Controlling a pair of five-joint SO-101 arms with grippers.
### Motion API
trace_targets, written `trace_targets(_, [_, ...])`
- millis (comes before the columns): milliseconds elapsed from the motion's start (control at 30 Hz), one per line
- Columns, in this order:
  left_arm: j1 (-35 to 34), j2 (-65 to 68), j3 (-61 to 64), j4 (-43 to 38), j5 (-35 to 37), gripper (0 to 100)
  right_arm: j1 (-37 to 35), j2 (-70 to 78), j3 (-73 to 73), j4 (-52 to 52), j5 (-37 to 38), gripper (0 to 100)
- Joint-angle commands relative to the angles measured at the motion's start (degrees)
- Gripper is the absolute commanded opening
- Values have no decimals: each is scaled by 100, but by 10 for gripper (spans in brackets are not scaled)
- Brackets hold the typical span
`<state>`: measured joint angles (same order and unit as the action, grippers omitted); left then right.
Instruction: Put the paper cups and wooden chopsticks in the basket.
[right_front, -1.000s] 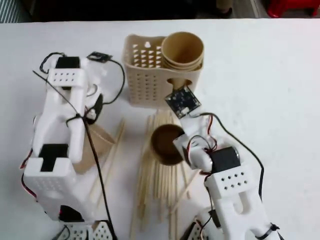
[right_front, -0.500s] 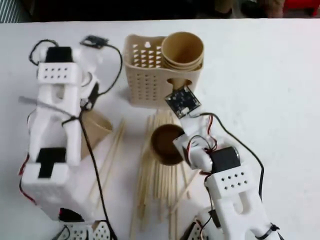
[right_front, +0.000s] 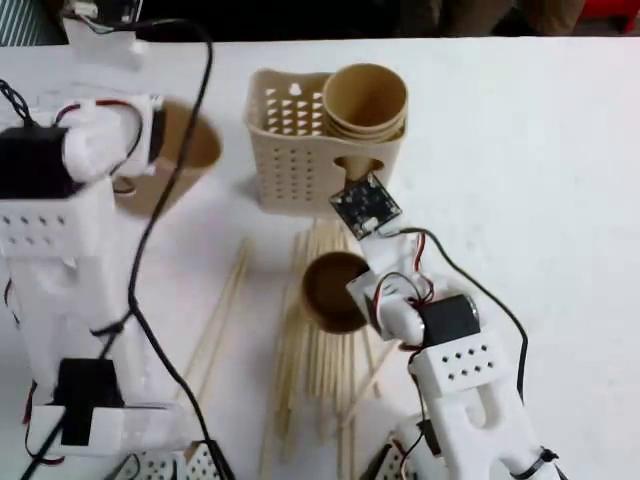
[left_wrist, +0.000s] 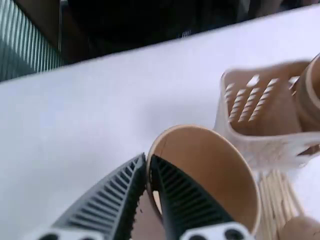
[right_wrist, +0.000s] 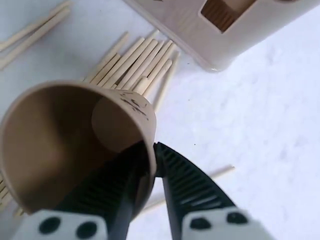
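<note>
The basket (right_front: 290, 150) sits at twelve o'clock in the high view, a stack of cups (right_front: 365, 98) already nested at its three o'clock end. The wooden chopsticks (right_front: 320, 350) lie loose at six o'clock, none in the basket. The left gripper (left_wrist: 147, 162) pinches a paper cup (left_wrist: 210, 170) by the rim at the basket's nine o'clock; the right gripper (right_wrist: 151, 150) clamps a second cup (right_wrist: 65, 135) over the chopsticks

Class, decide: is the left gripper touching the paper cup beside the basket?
Touching. The left wrist view shows the left gripper pinching the paper cup by its rim, one of the jaws inside, one outside.
</note>
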<state>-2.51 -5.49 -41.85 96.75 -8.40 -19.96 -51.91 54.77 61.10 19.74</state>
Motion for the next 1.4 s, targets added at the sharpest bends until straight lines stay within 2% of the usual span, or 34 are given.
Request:
trace_targets(0, [602,-259,-431,-782,396,24,57,-127,79,-92,53,18])
trace_targets(133, [1244,-242,-316,-1732,659,24,57,-127,185,-92,448,18])
trace_targets(333, [2018,-242,536,-3543,914,24,57,-127,343,-215,721,18])
trace_targets(500, [2369,-242,1433,-4905,1108,23,57,-127,519,-505,738,18])
trace_targets(633, [2571,-242,2066,-5591,1152,23,57,-127,519,-505,738,18])
trace_targets(1000, [2651,-251,3007,-5741,1152,28,48,-127,519,-532,747,18])
trace_targets(1067, [2633,-251,3112,-5741,1143,60,57,-127,519,-532,747,18])
trace_targets(1200, [2299,-286,3103,-5635,1380,164,57,-127,527,-532,747,18])
trace_targets(1367, [1622,-268,2576,-4976,1486,177,57,-127,527,-523,747,18])
